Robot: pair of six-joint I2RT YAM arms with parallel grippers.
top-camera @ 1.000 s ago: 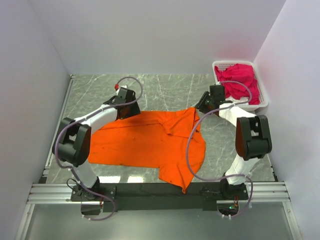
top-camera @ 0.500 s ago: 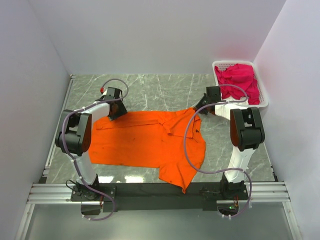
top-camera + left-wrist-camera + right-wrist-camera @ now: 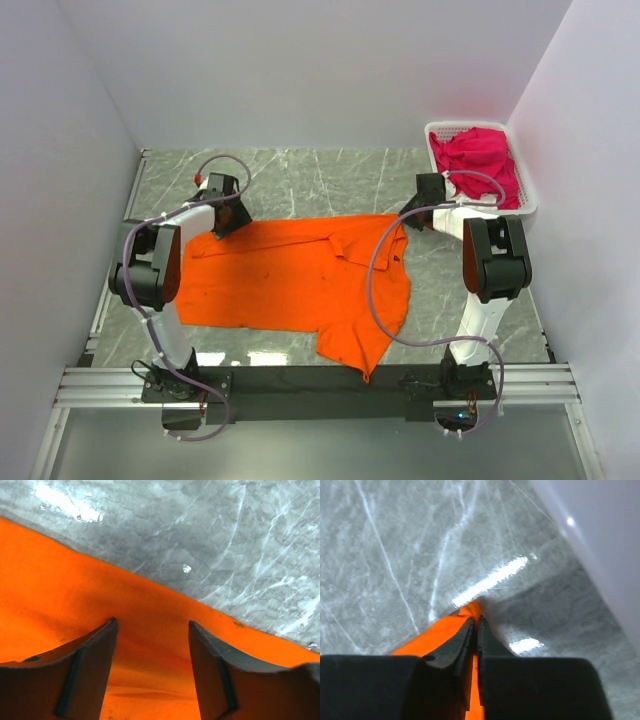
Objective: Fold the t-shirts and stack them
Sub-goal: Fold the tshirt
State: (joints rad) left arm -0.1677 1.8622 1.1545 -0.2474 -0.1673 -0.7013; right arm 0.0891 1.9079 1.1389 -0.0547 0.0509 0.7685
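Pinched corner of one orange t-shirt (image 3: 300, 275) in right gripper (image 3: 475, 622), held left gripper (image 3: 152, 624) agape over its edge — magenta heap (image 3: 482, 160) in one basket (image 3: 528, 207), uncounted.

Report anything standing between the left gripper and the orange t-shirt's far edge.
Nothing visible does. The left gripper is open right over the orange t-shirt, just inside its far edge, with bare marble table beyond. The right gripper is shut on the shirt's other far corner.
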